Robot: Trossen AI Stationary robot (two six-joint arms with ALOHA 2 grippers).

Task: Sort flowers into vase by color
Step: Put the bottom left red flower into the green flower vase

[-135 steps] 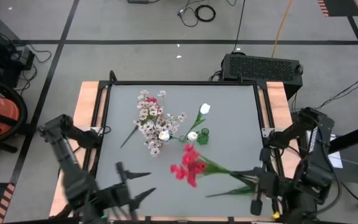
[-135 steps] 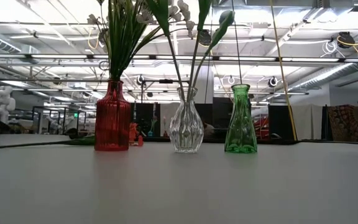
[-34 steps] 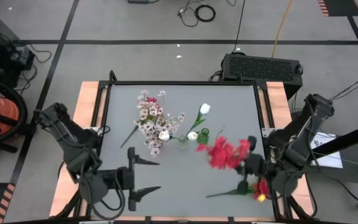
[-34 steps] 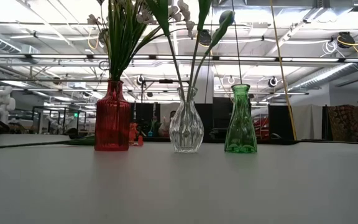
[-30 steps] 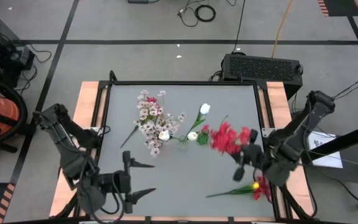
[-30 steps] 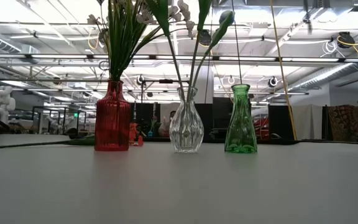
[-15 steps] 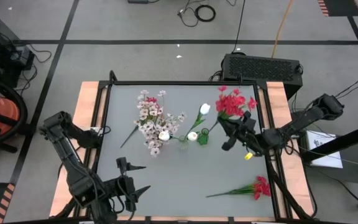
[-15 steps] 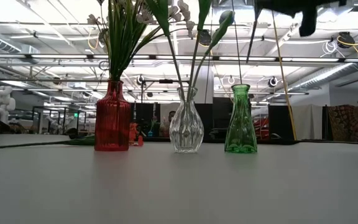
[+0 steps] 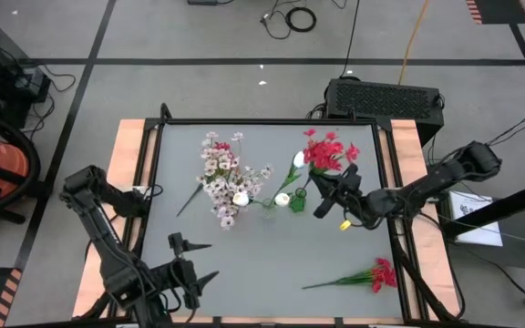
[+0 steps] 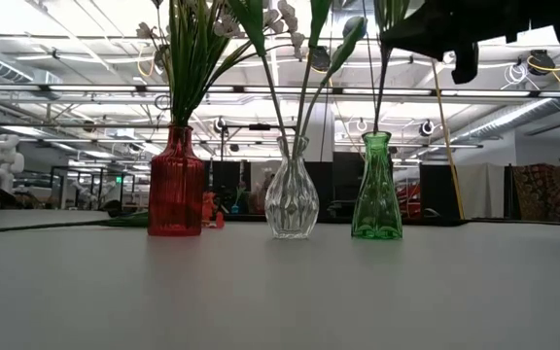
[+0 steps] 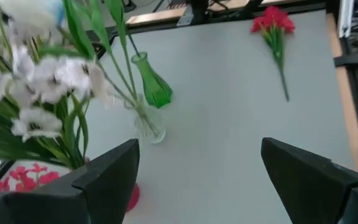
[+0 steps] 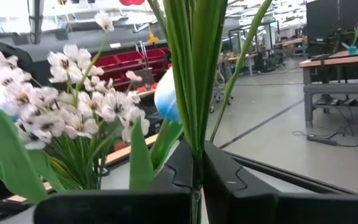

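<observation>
My right gripper (image 9: 324,196) is shut on a red-bloom sprig (image 9: 328,151), held upright beside the green vase (image 9: 298,199). In the low view its stem (image 10: 381,92) runs down to the green vase's mouth (image 10: 376,136). Pinkish-white sprigs (image 9: 221,175) stand in the red vase (image 10: 175,185). White tulip buds (image 9: 300,158) stand in the clear vase (image 10: 292,199). A second red sprig (image 9: 372,275) lies flat on the table, near right. My left gripper (image 9: 199,262) is open and empty at the near left. My right gripper pinches the red sprig's thin green stem (image 12: 196,163) between its two fingers, below the leaves. The fingers come about level from the table's right and lie across the stem. The sprig stands upright, blooms above the fingers, its lower end at the green vase's mouth.
The three vases stand in a row at the table's middle, their flowers spreading above them. The left wrist view shows the green vase (image 11: 153,84), the clear vase (image 11: 148,127) and the lying red sprig (image 11: 275,25). A raised frame (image 9: 383,173) edges the table.
My right gripper has carried the red sprig from the near right, toward the far edge and then left to the green vase. The sprig has turned upright, and its stem now hangs over the vase's mouth.
</observation>
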